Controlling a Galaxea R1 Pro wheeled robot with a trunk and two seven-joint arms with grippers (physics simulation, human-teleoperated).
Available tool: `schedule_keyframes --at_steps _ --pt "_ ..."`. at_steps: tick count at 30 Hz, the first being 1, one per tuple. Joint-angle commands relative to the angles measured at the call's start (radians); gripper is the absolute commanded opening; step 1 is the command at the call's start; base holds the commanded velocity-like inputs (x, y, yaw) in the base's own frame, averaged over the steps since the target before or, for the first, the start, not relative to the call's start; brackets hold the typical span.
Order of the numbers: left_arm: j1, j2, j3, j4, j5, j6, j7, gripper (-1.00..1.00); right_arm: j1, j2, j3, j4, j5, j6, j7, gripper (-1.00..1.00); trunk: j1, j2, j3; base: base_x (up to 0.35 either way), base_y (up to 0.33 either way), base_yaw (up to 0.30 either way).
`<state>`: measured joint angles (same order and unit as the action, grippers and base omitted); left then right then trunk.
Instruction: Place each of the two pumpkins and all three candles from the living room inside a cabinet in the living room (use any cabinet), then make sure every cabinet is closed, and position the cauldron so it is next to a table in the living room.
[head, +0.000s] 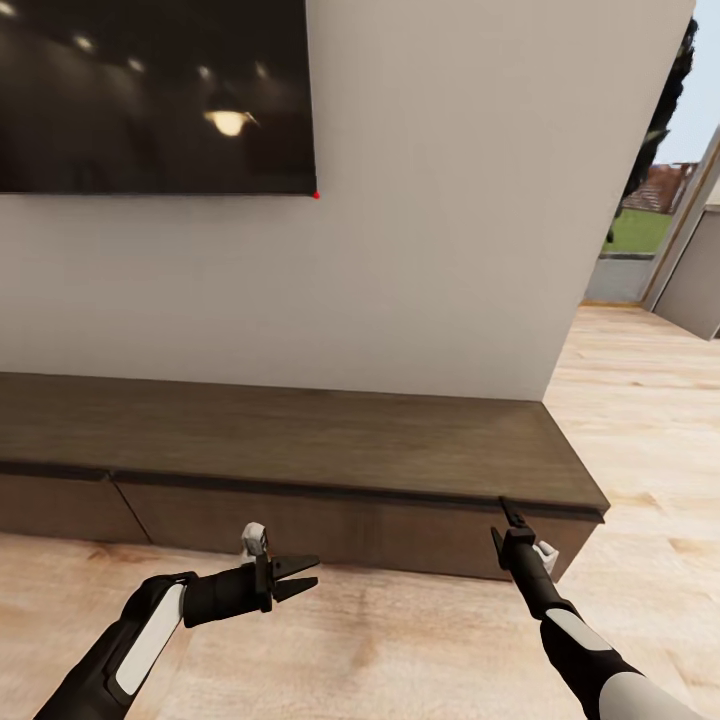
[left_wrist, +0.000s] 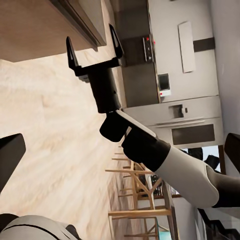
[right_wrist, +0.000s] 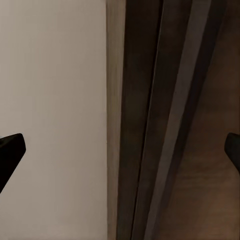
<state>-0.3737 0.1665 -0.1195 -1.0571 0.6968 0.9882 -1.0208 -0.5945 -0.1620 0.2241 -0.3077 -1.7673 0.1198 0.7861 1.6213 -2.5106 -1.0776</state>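
1. The left claw (head: 300, 577) hangs low over the wooden floor (head: 400, 640), pointing sideways toward the right claw. Its two fingers are spread apart with nothing between them (released).
2. Just beyond the left claw runs the cabinet (head: 300, 440), a long, low, dark-brown unit against the white wall (head: 440, 200). Its flat drawer fronts look shut, and its plank top is bare where it shows.
3. Above the left claw, high on the wall, hangs a dark television screen (head: 150, 90) with ceiling lights mirrored in it.
4. The right claw (head: 512, 520) reaches forward to the cabinet's right end, its tip right at the front lip under the plank top; I cannot tell whether it touches.
5. In the left wrist view the right claw (left_wrist: 95, 50) shows its two fingers wide apart and empty (released too), close to the cabinet's edge (left_wrist: 80, 20).
6. The right wrist view looks closely along the cabinet front (right_wrist: 165, 120), with the dark fingertips (right_wrist: 10, 150) at both sides of the picture and the pale wall (right_wrist: 50, 100) beside the wood.
7. Behind the right claw, the left wrist view takes in grey kitchen units (left_wrist: 175, 120) and wooden chairs (left_wrist: 140, 195).
8. Far right of the right claw, a doorway (head: 650, 200) opens onto grass outside.
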Motion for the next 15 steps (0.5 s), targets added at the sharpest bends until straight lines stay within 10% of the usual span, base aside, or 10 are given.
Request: schedule_keyframes --at_steps 1,15 --pt "-0.001 0.001 -0.002 0.000 0.003 0.004 -0.001 1.00 -0.001 -0.001 0.004 0.001 -0.010 0.008 0.002 1.00 0.000 0.000 -0.001 0.024 0.000 0.000" --pt "-0.001 0.001 -0.001 0.000 0.003 0.004 -0.002 1.00 -0.001 -0.001 0.004 0.002 -0.009 0.003 -0.022 1.00 0.000 0.000 -0.001 0.004 0.000 0.000"
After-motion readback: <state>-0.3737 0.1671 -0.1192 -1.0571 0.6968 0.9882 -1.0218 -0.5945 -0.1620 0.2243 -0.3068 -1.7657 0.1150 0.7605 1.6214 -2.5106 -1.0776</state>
